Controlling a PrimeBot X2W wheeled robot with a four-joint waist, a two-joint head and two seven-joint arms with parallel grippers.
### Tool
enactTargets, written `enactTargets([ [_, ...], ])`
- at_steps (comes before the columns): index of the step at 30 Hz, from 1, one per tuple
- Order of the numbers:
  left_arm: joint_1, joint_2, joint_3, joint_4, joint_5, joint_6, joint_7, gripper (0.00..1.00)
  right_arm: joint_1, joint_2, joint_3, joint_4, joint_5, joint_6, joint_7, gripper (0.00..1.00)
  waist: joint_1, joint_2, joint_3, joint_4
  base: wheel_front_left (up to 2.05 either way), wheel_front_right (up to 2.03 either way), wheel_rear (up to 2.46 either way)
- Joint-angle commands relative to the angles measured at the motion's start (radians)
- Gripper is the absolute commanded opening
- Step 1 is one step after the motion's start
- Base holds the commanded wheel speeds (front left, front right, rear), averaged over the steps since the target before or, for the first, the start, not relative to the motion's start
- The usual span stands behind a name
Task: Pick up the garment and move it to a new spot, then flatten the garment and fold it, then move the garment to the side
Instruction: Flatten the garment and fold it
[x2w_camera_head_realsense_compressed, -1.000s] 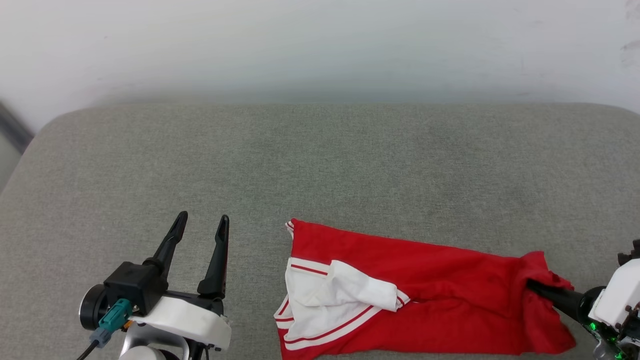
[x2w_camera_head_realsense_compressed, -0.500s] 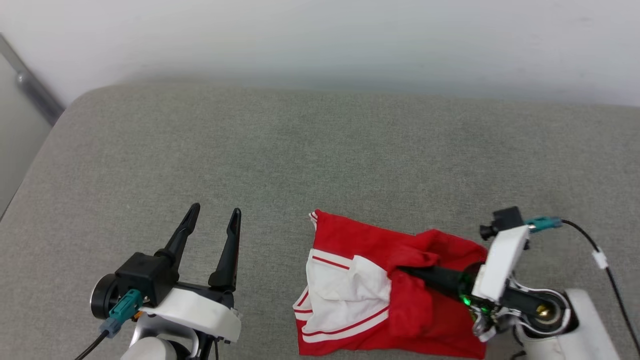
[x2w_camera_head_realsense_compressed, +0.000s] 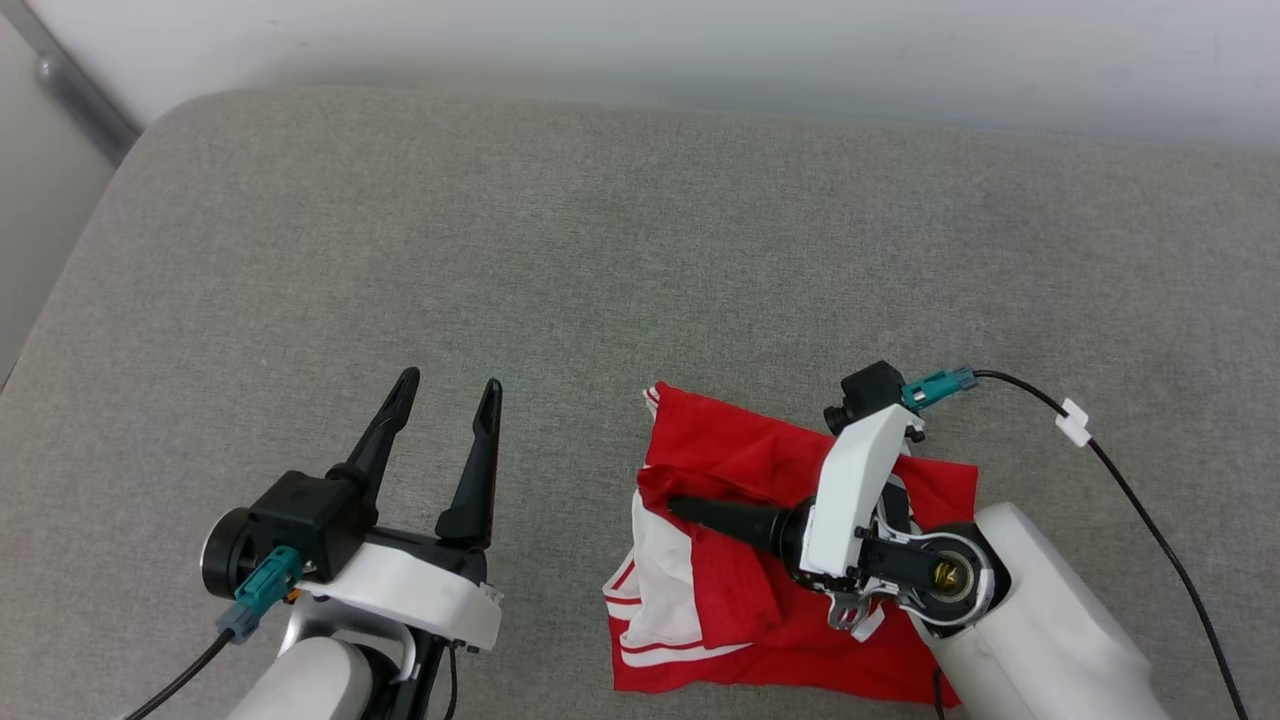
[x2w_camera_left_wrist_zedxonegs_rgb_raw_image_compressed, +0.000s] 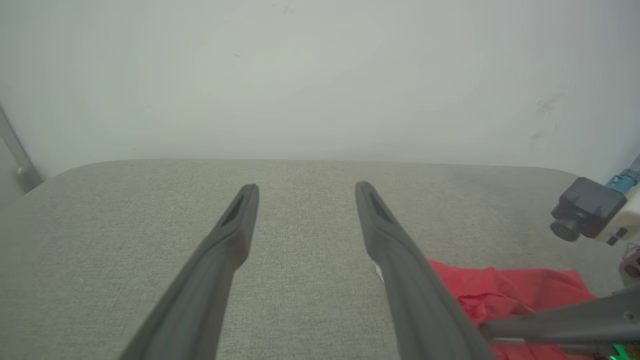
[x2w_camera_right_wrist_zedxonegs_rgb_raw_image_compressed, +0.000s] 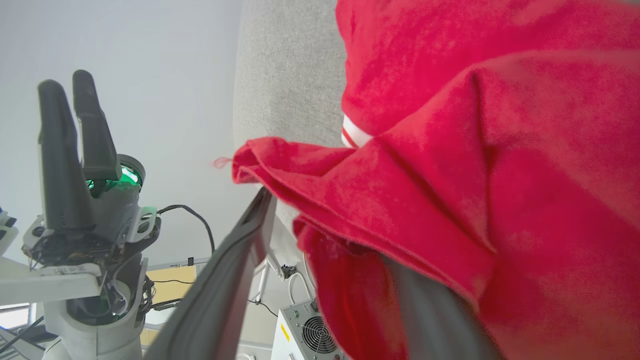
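The garment (x2w_camera_head_realsense_compressed: 740, 450) lies on the grey cushion, bright red, folded over on itself, with a white sleeve panel (x2w_camera_head_realsense_compressed: 660, 570) at its left edge. My right gripper (x2w_camera_head_realsense_compressed: 690, 510) lies over it, pointing left, fingers apart and open. In the right wrist view one finger (x2w_camera_right_wrist_zedxonegs_rgb_raw_image_compressed: 235, 260) is bare, and a red fold of the garment (x2w_camera_right_wrist_zedxonegs_rgb_raw_image_compressed: 475, 150) drapes over the other. My left gripper (x2w_camera_head_realsense_compressed: 450, 382) hovers open and empty above the bare cushion left of the garment. From the left wrist, that gripper (x2w_camera_left_wrist_zedxonegs_rgb_raw_image_compressed: 305, 187) points at the wall, with the garment (x2w_camera_left_wrist_zedxonegs_rgb_raw_image_compressed: 500, 295) at lower right.
The grey cushion (x2w_camera_head_realsense_compressed: 600, 250) stretches wide behind and to the left, with rounded corners against a pale wall. A metal pole (x2w_camera_head_realsense_compressed: 70, 90) runs at the upper left. A black cable (x2w_camera_head_realsense_compressed: 1140, 490) trails from my right wrist.
My right gripper has carried the garment's right end leftward over the rest, folding it, and its fingers have parted. The head camera has shifted. The left gripper stays open.
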Motion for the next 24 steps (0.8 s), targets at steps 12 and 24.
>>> enactTargets([
  [12,-0.001,0.001,-0.001,0.031,-0.005,-0.006,-0.01,1.0,-0.068,-0.194,0.167,-0.175,-0.248,0.0,-0.14,1.0,-0.0001,0.0,-0.034,-0.045,0.0,0.0,0.0],
  [24,0.061,0.011,0.033,0.026,-0.032,0.03,-0.015,1.0,0.151,-0.286,-0.168,-0.22,-0.705,0.0,-0.481,1.0,-0.0001,0.0,-0.085,-0.123,0.0,0.0,0.0],
])
